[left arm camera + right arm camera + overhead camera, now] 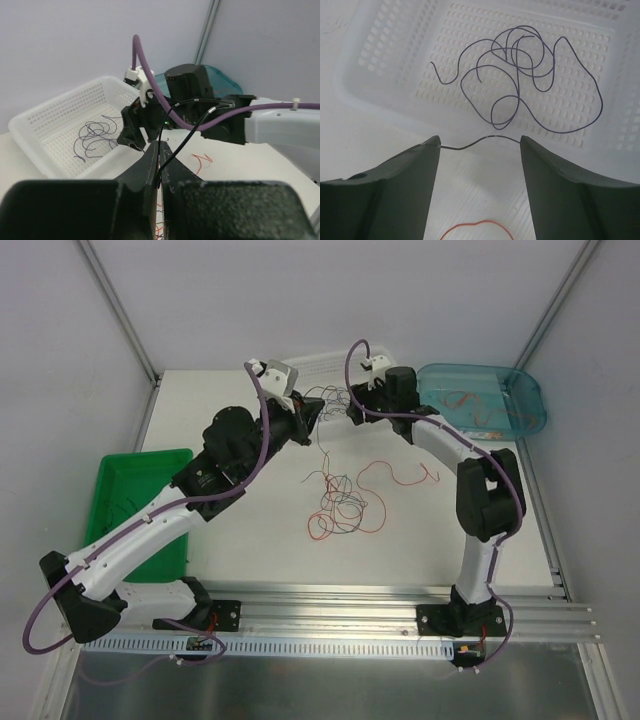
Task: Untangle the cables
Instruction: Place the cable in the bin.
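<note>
**Pulling a dark strand (175, 152) out of the knot**

Pinching the strand in the left gripper (159, 172), fingers pressed tight together, with the wire rising out of the pinch toward the right arm. Holding the right gripper (480, 142) spread wide just short of the basket, with seemingly the same strand draped across the gap, touching both fingertips yet clamped by neither. Impossible to confirm from any single view as one continuous wire.

Sorted already, by the look of it: a loose curl of dark wires (520, 60) inside the basket, and orange wires (470, 405) in the blue tray (530, 385) at far right. Waiting on the desk (250, 540): the main knot of cables (340, 505), red, dark and orange mixed, lying between the two arms, with a red wire (400, 475) running out of it to the right.

Judged step: separation of a strand still caught in the knot, somewhere around the middle of the task. Next move: carry the strand over the near wall of the basket, then part the left fingers and drop it onto the curl. Worth watching the trailing end still caught in the knot below, to avoid dragging the whole knot along. Then back to the knot for another single wire, gripped near a free end and drawn out slowly to avoid tightening the loops.
</note>
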Robot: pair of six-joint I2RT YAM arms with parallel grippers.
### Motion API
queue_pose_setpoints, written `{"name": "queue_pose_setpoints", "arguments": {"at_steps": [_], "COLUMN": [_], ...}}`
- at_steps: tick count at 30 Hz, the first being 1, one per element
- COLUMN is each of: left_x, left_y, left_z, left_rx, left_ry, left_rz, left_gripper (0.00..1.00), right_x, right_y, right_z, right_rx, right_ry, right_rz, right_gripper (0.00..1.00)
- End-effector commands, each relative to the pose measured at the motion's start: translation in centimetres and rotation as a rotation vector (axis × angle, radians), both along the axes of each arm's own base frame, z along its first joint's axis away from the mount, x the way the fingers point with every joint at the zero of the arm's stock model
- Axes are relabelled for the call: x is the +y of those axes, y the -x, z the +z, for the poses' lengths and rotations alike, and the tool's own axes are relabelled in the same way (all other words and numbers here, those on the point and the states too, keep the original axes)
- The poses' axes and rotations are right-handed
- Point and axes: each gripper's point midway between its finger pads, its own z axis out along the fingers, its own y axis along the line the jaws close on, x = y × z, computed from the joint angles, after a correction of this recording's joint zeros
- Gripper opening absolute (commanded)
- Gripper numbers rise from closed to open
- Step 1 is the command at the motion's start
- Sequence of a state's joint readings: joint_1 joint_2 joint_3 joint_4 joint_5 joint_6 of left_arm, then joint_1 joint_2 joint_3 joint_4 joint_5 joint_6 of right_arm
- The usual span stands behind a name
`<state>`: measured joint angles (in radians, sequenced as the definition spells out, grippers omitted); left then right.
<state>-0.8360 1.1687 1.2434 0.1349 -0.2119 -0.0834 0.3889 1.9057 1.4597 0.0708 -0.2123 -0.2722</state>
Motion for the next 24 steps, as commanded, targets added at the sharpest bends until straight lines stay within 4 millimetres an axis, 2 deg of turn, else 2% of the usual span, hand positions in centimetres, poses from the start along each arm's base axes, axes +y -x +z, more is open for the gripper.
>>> {"name": "queue_pose_setpoints", "arguments": {"at_steps": [1,2,3,4,5,7,8,9,10,11,12,14,16,17,20,24], "left_x": [0.6,0.6,0.9,0.9,0.9,1.1,1.2,1.3,1.3,1.4,1.4,1.4,1.6,1.7,1.6,1.5], "left_y": [1.7,1.7,2.0,2.1,2.2,2.5,2.5,2.5,2.4,2.4,2.3,2.2,1.8,1.6,1.4,1.4], "left_z": [3.4,3.0,3.1,2.6,2.4,1.8,1.5,1.3,0.3,-0.2,-0.7,-2.3,-4.1,-4.8,-7.1,-9.2], "left_rx": [-0.034,-0.026,-0.028,-0.016,-0.013,-0.007,-0.004,-0.002,0.012,0.02,0.029,0.058,0.086,0.099,0.151,0.198], "left_ry": [0.11,0.108,0.116,0.115,0.113,0.109,0.106,0.102,0.088,0.087,0.082,0.068,0.047,0.042,0.034,0.027], "left_rz": [-0.047,-0.048,-0.048,-0.051,-0.057,-0.058,-0.055,-0.052,-0.048,-0.042,-0.039,-0.03,-0.004,0.007,0.016,0.017], "left_gripper": [0.0,0.0,0.0,0.0,0.0,0.0,0.0,0.0,0.0,0.0,0.0,0.0,0.0,0.0,0.0,0.0], "right_x": [0.7,0.7,0.8,0.2,0.3,0.4,0.5,0.7,0.8,0.8,0.8,1.0,0.9,0.8,0.7,1.1], "right_y": [-3.6,-4.3,-5.2,-6.0,-6.7,-8.1,-8.6,-9.2,-9.6,-10.4,-11.0,-11.9,-12.7,-13.0,-13.1,-11.8], "right_z": [3.6,2.9,4.3,4.7,3.9,6.0,6.5,6.0,6.3,7.9,7.2,8.7,8.5,8.7,6.0,0.9], "right_rx": [-0.144,-0.135,-0.159,-0.166,-0.154,-0.187,-0.198,-0.199,-0.209,-0.248,-0.244,-0.28,-0.291,-0.298,-0.243,-0.14], "right_ry": [-0.027,-0.028,-0.052,-0.064,-0.068,-0.108,-0.119,-0.118,-0.122,-0.133,-0.13,-0.147,-0.147,-0.147,-0.132,-0.106], "right_rz": [0.014,0.009,0.0,-0.011,-0.013,-0.011,-0.009,-0.012,-0.017,-0.03,-0.038,-0.045,-0.066,-0.079,-0.083,-0.065], "right_gripper": [0.67,0.65,0.62,0.6,0.58,0.58,0.56,0.54,0.54,0.51,0.5,0.46,0.42,0.37,0.27,0.13]}}
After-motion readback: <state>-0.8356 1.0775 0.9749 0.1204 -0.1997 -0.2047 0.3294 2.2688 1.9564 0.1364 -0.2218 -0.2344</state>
